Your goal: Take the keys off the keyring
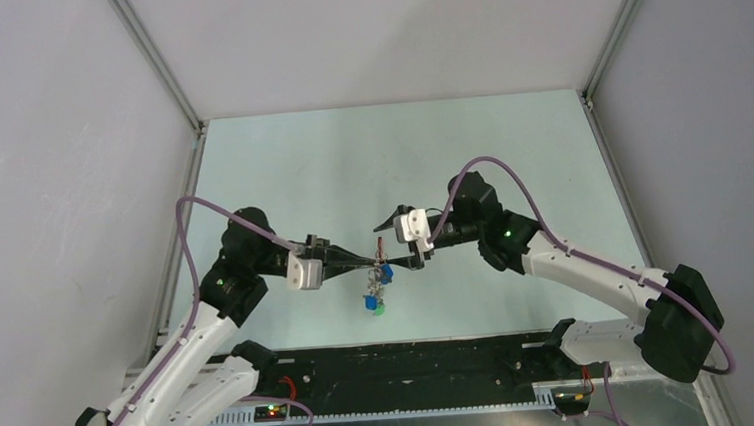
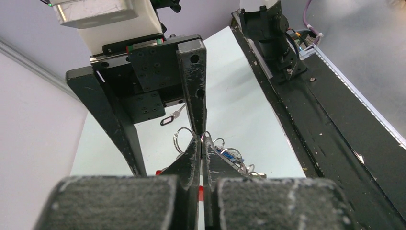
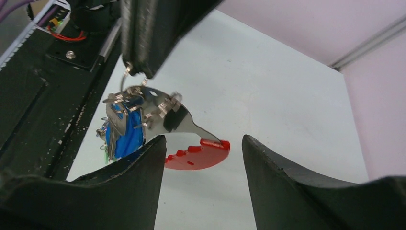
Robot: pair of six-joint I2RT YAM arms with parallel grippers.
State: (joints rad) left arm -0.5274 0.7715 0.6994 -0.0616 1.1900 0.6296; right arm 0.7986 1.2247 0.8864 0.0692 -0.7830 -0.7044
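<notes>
White walls [image 1: 48,146] box the pale green table [image 1: 350,165]; above it the left claw [image 2: 201,139] clamps the keyring [image 3: 196,155], keys [image 3: 122,127] hanging beneath, right claw [image 3: 203,139] spread apparently around its red piece.

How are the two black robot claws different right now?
The left gripper is shut, pinching the metal keyring with its red notched piece; the right gripper is open and grips nothing. The keyring hangs from the left gripper, while the right gripper's fingers only flank the red piece. Both are black and two-fingered.
</notes>
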